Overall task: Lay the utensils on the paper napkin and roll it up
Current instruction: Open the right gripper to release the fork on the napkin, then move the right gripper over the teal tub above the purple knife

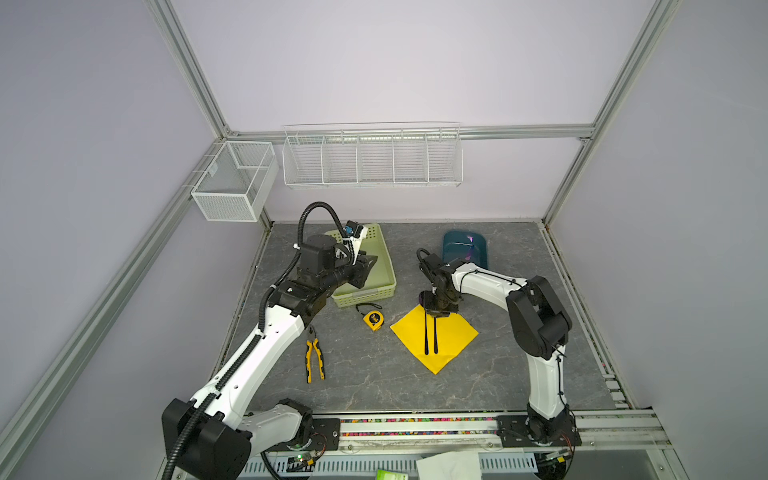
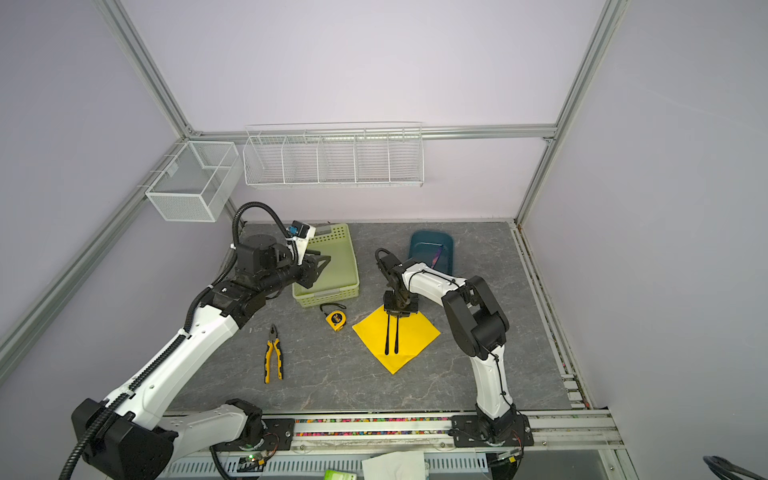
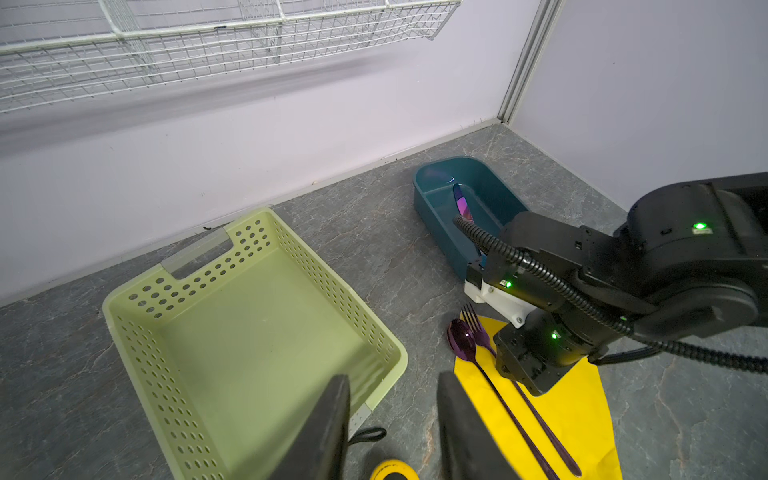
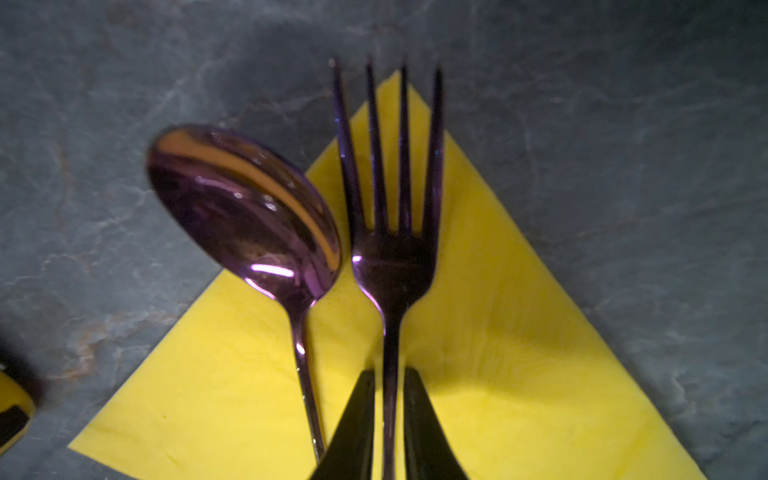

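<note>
**Right wrist view: fork handle between slightly parted pincer tips**

The grey desk carries a green basket under the released, empty left pincer. A blue tub sits beyond the right pincer, and the paper napkin lies beneath it. Pliers and tape measure lie off the napkin, toward the left pincer. The right pincer's tips flank the fork with thin gaps. The spoon lies just beside it. In both top views that pincer hides their heads.

Robot lab test cell
Aluminium frame posts, blank lilac wall panels, a wire rack and two rail-mounted robot arms enclosed the tabletop.
</note>
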Tool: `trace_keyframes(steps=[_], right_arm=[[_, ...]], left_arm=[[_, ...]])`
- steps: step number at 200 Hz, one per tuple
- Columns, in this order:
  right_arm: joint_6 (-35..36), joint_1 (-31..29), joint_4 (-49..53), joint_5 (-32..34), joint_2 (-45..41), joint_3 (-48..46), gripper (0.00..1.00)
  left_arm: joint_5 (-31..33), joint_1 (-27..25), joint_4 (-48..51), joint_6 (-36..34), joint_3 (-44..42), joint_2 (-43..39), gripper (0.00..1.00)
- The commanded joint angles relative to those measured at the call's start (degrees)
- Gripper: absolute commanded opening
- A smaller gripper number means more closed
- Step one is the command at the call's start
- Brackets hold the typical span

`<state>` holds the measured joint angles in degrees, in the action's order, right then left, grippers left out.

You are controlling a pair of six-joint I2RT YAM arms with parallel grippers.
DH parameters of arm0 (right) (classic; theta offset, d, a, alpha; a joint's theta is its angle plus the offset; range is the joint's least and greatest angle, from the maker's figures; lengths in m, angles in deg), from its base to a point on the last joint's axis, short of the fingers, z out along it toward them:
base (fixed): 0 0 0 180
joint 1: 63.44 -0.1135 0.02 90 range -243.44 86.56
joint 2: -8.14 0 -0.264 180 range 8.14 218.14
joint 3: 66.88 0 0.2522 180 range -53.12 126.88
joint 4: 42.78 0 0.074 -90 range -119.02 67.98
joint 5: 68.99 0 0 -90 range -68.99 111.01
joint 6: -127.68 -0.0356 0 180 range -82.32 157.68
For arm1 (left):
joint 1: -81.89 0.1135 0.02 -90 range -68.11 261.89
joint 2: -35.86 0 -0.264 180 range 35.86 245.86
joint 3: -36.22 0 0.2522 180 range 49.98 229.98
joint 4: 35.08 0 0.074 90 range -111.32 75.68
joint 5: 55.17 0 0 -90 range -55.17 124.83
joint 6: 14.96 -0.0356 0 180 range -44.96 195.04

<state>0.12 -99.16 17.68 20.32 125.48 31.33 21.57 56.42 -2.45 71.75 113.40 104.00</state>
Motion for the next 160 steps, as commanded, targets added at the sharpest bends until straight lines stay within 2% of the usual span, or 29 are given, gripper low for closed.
trace_keyframes(steps=[1, 90, 160], right_arm=[[-0.32, -0.27, 1.78, 0.92, -0.68, 0.20, 0.21], [0.21, -0.14, 6.17, 1.83, -7.83, 2.93, 0.24], [4.07, 1.62, 14.21, 4.31, -10.53, 13.85, 0.25]], left_arm=[[0.44, 0.00, 0.19, -0.82, -0.36, -0.90, 0.36], [-0.08, 0.07, -0.05, -0.54, -0.31, -0.73, 0.36], [0.25, 0.06, 0.04, -0.70, -0.38, -0.73, 0.36]])
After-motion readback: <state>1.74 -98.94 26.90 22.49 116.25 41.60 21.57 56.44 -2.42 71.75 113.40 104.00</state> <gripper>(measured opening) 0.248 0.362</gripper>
